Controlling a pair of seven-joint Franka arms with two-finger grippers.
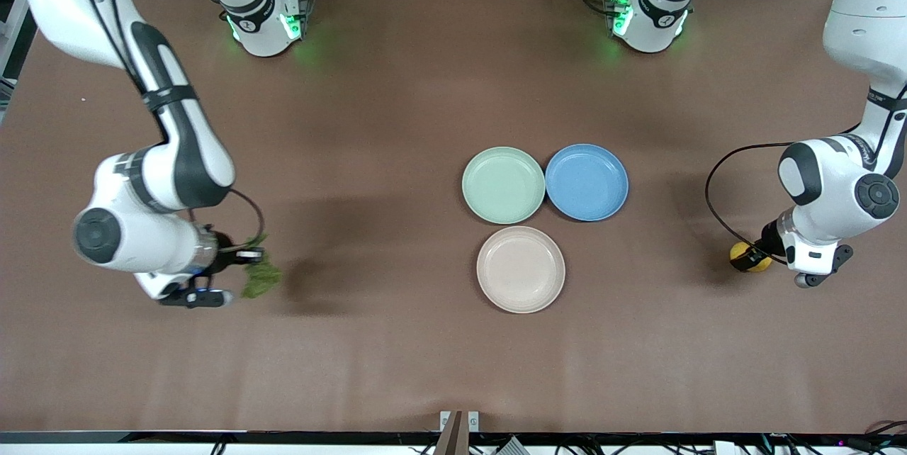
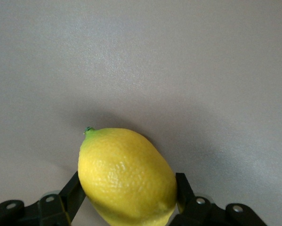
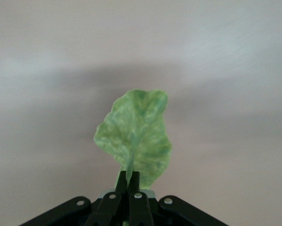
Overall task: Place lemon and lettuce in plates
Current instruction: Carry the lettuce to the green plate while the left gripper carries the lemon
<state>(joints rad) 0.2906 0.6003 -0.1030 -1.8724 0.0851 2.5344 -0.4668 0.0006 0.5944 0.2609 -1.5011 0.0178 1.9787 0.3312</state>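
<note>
My right gripper (image 1: 244,255) is shut on the stem of the lettuce (image 1: 261,276), a crinkled green leaf, and holds it above the table toward the right arm's end; the right wrist view shows the fingers (image 3: 122,181) pinched on the stem with the leaf (image 3: 133,136) hanging free. My left gripper (image 1: 752,254) is shut on the lemon (image 1: 744,256) low over the table toward the left arm's end; the left wrist view shows the lemon (image 2: 126,176) between both fingers (image 2: 182,188). The mint green plate (image 1: 503,184) and the beige plate (image 1: 521,268) lie empty mid-table.
A blue plate (image 1: 587,181) of the same size lies beside the mint green one, toward the left arm's end, and is empty. The beige plate is nearer to the front camera than both. The brown table (image 1: 397,122) is bare around the plates.
</note>
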